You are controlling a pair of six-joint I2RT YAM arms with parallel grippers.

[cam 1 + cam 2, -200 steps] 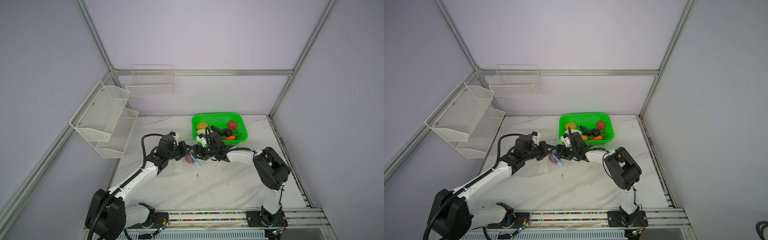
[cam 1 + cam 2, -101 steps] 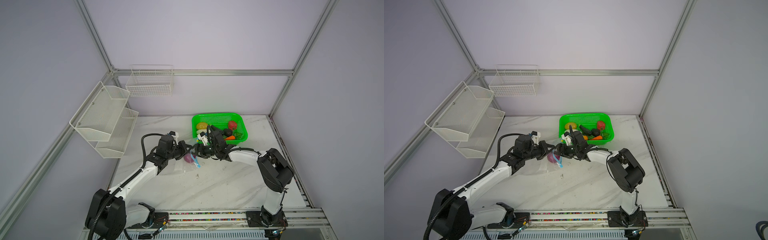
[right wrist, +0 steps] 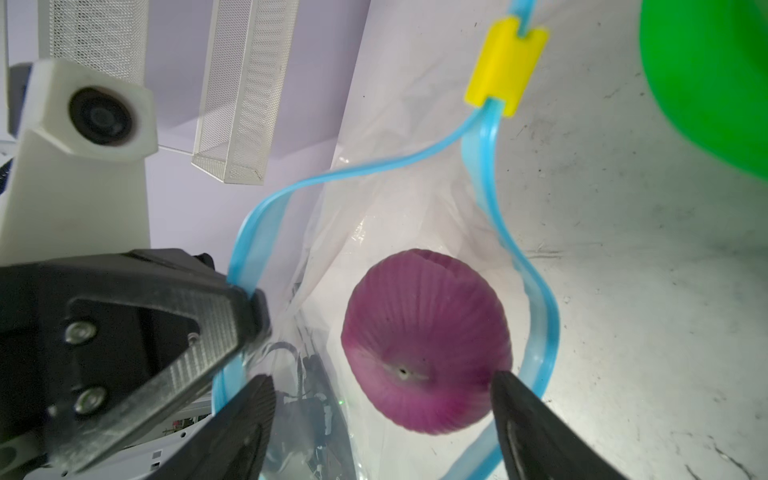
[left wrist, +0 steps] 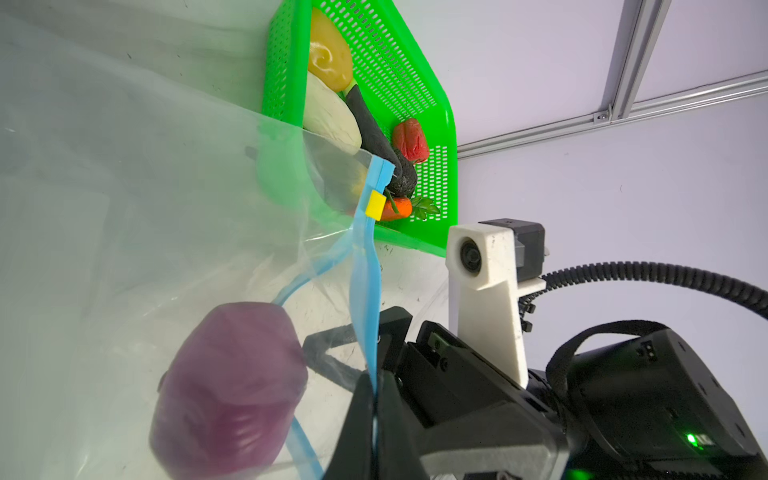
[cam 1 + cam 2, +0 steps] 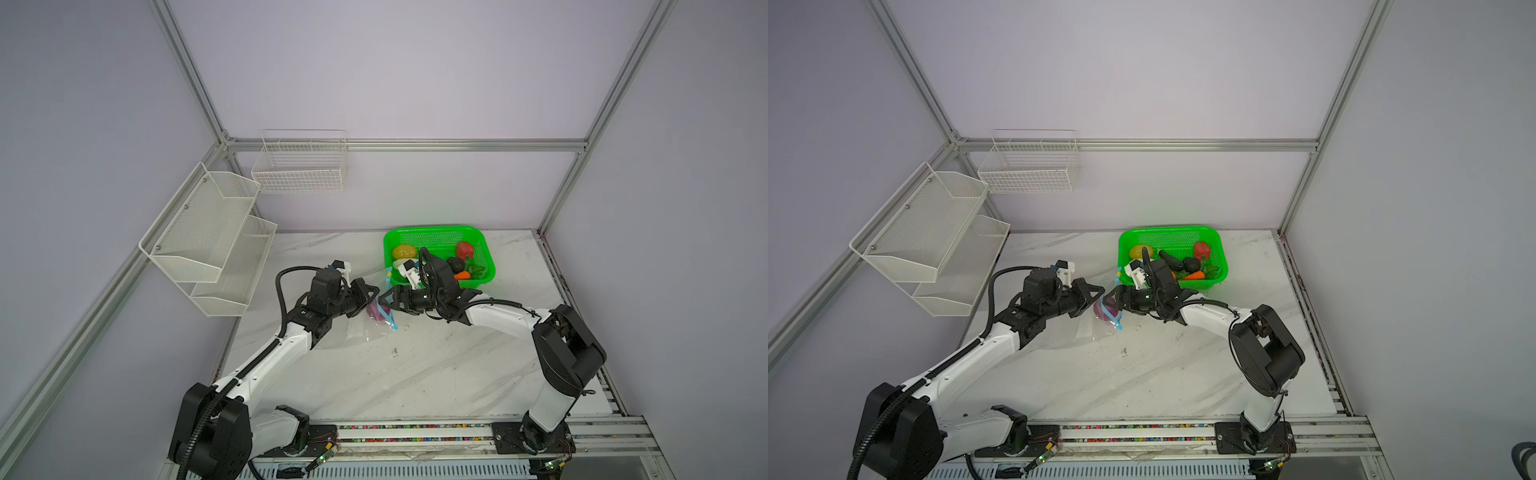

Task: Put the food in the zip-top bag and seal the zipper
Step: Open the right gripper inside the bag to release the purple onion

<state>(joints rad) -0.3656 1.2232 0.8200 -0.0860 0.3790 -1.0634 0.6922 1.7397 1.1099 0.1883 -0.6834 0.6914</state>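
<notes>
Marble tabletop [image 5: 415, 374] [image 5: 1142, 374] lies open across both top views' lower half. Mid-frame, left gripper [image 5: 375, 292] clamps the raised zipper [image 4: 365, 291]. Right gripper [image 3: 380, 384] gapes around the purple onion [image 3: 424, 332] inside the zip-top bag [image 5: 357, 332].

the zip-top bag [image 5: 355, 333] is held up over the table [image 5: 415, 374] by its mouth, with the onion [image 5: 375, 312] inside it near the mouth. the basket [image 5: 432, 230] stands at one o'clock from the bag and holds the potato [image 5: 404, 251], pepper [image 5: 464, 250] and carrot [image 5: 461, 275]. the left gripper [image 5: 375, 291] comes at the mouth from nine o'clock, the right gripper [image 5: 384, 300] from three o'clock.
</notes>
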